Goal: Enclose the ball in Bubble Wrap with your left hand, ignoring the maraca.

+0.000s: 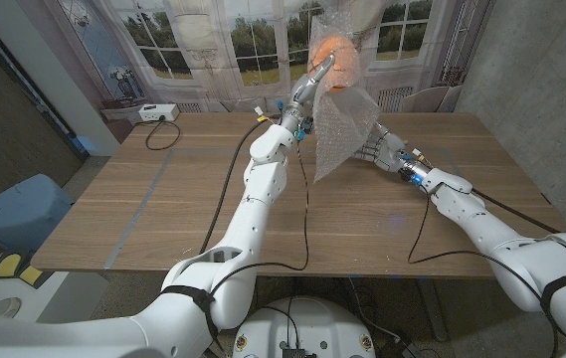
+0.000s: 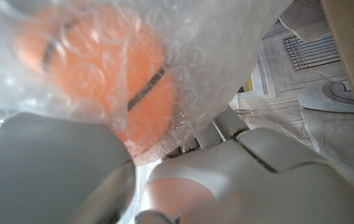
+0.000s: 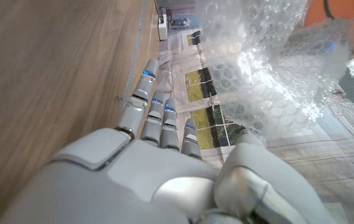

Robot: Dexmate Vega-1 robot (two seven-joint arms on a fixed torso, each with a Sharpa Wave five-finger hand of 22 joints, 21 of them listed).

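Robotics test room dressed as a home. A printed backdrop (image 1: 243, 40) of tall paned windows, garden view and radiators spans the far wall from 10 to 2 o'clock, its creases betraying a hung sheet. A plain wooden tabletop (image 1: 163, 199), marked with strips of tape, stands at centre. A white device (image 1: 158, 112) with a trailing cable lies at 10 o'clock. Grey felt-like wall panelling (image 1: 531, 70) rises at 3 o'clock; a blue bin (image 1: 14, 209) stands at 9 o'clock.
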